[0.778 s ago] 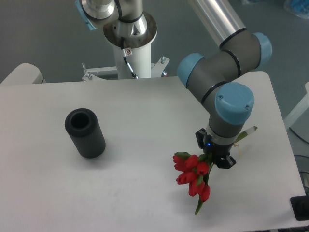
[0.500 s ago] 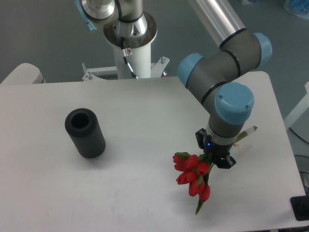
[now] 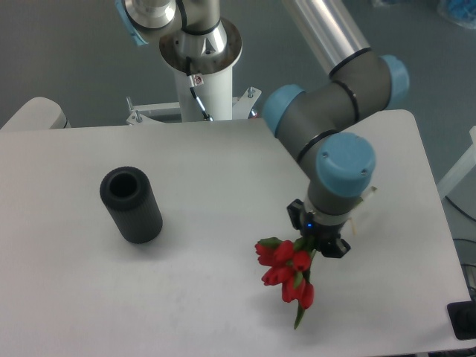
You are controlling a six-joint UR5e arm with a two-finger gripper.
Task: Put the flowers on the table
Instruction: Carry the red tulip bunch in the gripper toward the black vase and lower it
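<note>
The flowers (image 3: 286, 272), red tulip buds on thin green stems, hang at the front right of the white table (image 3: 208, 178). The buds point down and toward the front edge, and the stem ends stick out behind the wrist. My gripper (image 3: 317, 242) points down and is shut on the stems just above the buds. I cannot tell whether the buds touch the tabletop. The fingertips are mostly hidden by the wrist and the buds.
A black ribbed cylinder (image 3: 132, 204) stands upright on the left half of the table. The arm's white base post (image 3: 199, 78) rises behind the table's back edge. A dark object (image 3: 464, 320) sits off the front right corner.
My gripper and the flowers have moved a little to the left and slightly toward the front. The black cylinder has not moved.
</note>
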